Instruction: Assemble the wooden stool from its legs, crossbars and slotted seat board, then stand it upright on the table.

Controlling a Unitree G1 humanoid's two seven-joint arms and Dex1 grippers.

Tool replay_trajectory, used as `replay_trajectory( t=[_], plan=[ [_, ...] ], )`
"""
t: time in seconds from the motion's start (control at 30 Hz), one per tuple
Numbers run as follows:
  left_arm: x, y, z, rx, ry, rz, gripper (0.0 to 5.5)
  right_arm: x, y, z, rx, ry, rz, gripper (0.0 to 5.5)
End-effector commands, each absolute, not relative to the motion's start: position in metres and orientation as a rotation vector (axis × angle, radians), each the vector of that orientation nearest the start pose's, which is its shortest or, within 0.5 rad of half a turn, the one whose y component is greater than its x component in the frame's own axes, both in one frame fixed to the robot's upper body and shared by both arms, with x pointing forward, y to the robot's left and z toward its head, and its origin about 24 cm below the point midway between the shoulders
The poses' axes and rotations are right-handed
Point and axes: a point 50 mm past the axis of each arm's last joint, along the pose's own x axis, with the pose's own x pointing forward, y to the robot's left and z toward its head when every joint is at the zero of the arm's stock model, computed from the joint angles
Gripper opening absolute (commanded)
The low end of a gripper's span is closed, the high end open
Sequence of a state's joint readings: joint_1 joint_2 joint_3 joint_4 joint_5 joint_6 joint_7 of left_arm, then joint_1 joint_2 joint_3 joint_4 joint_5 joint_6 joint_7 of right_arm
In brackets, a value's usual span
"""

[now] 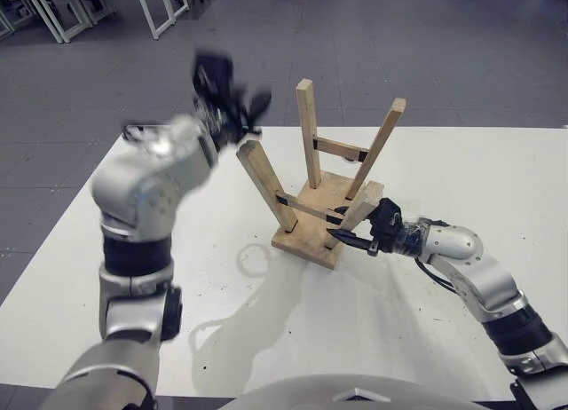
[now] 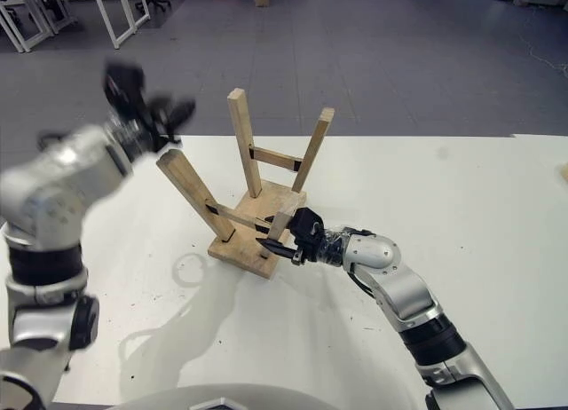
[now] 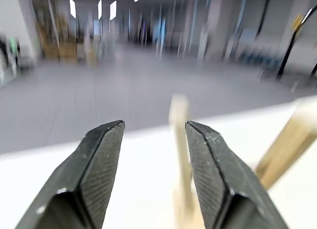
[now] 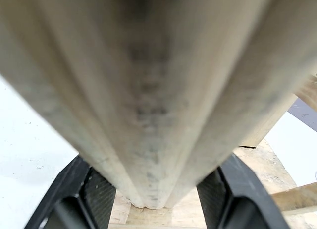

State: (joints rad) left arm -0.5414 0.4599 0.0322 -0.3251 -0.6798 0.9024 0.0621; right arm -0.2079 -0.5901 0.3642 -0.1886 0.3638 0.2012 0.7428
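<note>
You have bare table (image 1: 497,175) at 9, 12 and 6 o'clock of the upturned stool (image 1: 311,225). At 4 o'clock the right end effector (image 1: 349,227) and its arm bar the way, clamped around the near leg (image 1: 366,201). Crossbars (image 1: 340,148) cross the gaps between the splayed legs. The left end effector (image 3: 154,126), jaws apart, hangs at 10 o'clock just above the slanted leg (image 1: 266,186).

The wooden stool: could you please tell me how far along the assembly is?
Mostly assembled: four legs and crossbars sit in the seat board, which lies flat on the table, legs up. In hand: the right gripper clasps the near right leg low down; the left gripper is open, raised above the table. Left: turning it upright.
</note>
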Motion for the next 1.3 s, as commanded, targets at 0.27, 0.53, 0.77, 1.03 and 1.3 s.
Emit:
replay_trajectory(
  t=[0.27, 0.53, 0.77, 1.03, 1.3],
  plan=[
    [0.295, 0.168, 0.135, -0.005, 0.324, -0.312, 2.30, 0.210, -0.158, 0.012, -0.294, 0.579, 1.109, 2.02],
    [0.326, 0.246, 0.249, -0.233, -0.055, -0.143, 2.30, 0.220, -0.166, 0.014, -0.284, 0.572, 1.245, 2.02],
    [0.317, 0.234, 0.189, -0.274, 0.126, -0.119, 2.30, 0.246, -0.171, 0.044, -0.346, 0.484, 1.399, 2.02],
    [0.307, 0.222, 0.161, -0.265, 0.215, -0.127, 2.30, 0.264, -0.167, 0.082, -0.354, 0.340, 1.523, 2.02],
    [0.302, 0.222, 0.148, -0.236, 0.258, -0.127, 2.30, 0.265, -0.169, 0.076, -0.402, 0.323, 1.462, 3.07]
  ],
)
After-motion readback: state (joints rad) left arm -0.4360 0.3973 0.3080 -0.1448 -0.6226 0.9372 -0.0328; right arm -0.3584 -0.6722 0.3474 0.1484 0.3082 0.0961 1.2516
